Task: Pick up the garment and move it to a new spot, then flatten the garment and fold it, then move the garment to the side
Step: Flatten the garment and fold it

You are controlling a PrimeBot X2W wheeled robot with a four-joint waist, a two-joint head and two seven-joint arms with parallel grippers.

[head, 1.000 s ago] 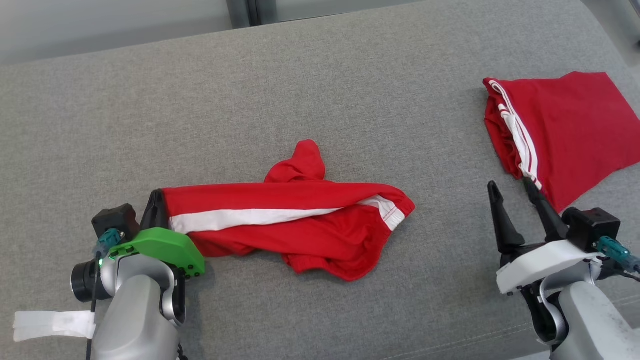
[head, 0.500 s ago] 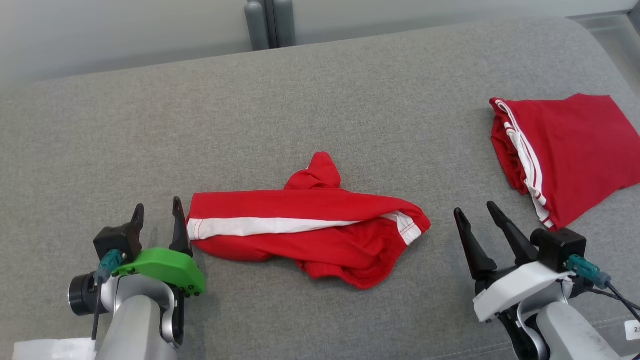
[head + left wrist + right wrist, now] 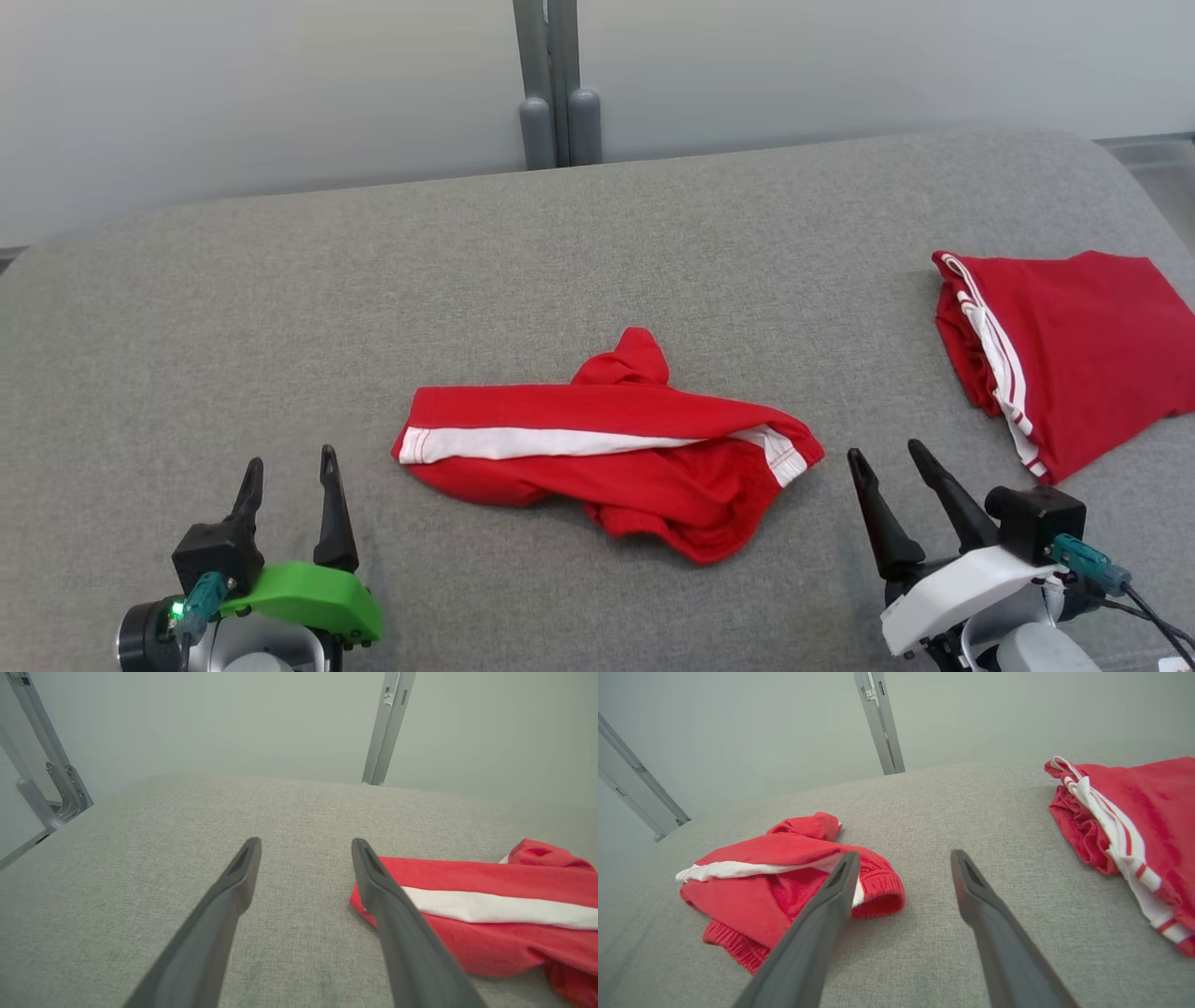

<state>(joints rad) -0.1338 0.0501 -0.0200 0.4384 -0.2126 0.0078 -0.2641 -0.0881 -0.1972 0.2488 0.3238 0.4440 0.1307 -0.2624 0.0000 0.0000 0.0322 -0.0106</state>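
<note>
Lying crumpled, garment [image 3: 607,462] (white-striped), left gripper [image 3: 290,457] spread nearby

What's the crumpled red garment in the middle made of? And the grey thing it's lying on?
The crumpled red garment looks like soft, matte knit cloth, perhaps cotton or polyester: it bunches into folds and has a gathered stretchy hem. The grey surface looks like coarse woven upholstery fabric: a speckled weave shows.
</note>
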